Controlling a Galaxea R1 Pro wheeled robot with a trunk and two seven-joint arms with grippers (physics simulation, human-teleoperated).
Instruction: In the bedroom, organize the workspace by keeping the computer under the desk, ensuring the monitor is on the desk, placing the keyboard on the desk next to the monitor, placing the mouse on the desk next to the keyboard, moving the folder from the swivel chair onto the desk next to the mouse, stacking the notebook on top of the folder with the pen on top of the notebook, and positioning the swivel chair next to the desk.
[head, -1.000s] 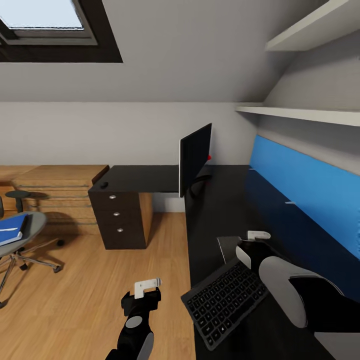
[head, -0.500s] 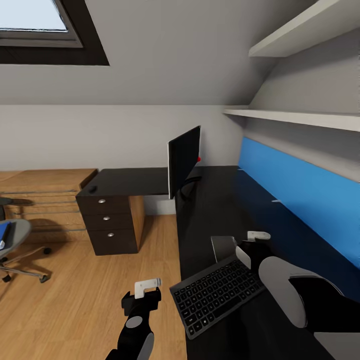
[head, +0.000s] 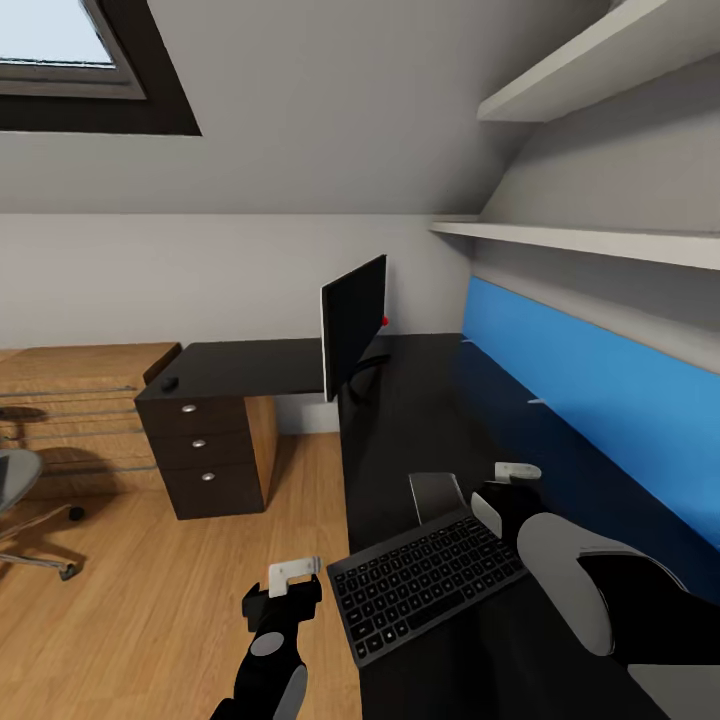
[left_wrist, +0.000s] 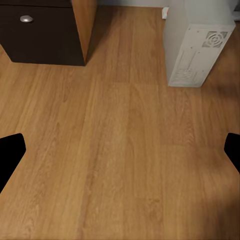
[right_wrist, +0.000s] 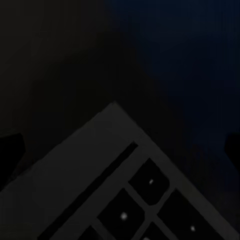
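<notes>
The keyboard (head: 428, 585) is seen lying flat on the near part of the glossy black table (head: 420, 420), turned at an angle, with one near corner reaching the table's left edge. Just beyond its far edge a small grey reflective patch is seen on the tabletop. The right gripper (head: 508, 478) is held directly over the far right corner of the keyboard; in the right wrist view a corner of the dark grey frame and a few dark keys (right_wrist: 125, 200) are seen close below, with the fingers (right_wrist: 10, 150) spread to either edge of the picture and nothing between them — open.

The left gripper (head: 290, 578) is held low over the wooden floor (head: 150, 600), left of the table and apart from it. In the left wrist view its dark fingers (left_wrist: 10, 155) are likewise set wide apart and empty, and beyond them the computer (left_wrist: 197, 42) is seen standing upright on the floor, near the dark drawers (left_wrist: 40, 30).

Farther along the table the monitor (head: 353, 325) stands on its black stand, seen nearly edge-on, a small red dot at its far lower corner. On the far left wing of the table, above the drawers (head: 200, 445), a small dark object (head: 170, 382) rests — too small to be identified. The swivel chair (head: 25, 510) is cut off at the left edge, well apart from the table, beside a low light-wood cabinet (head: 80, 400). A blue back panel (head: 590, 400) runs along the table's right side beneath white shelves (head: 590, 240).
</notes>
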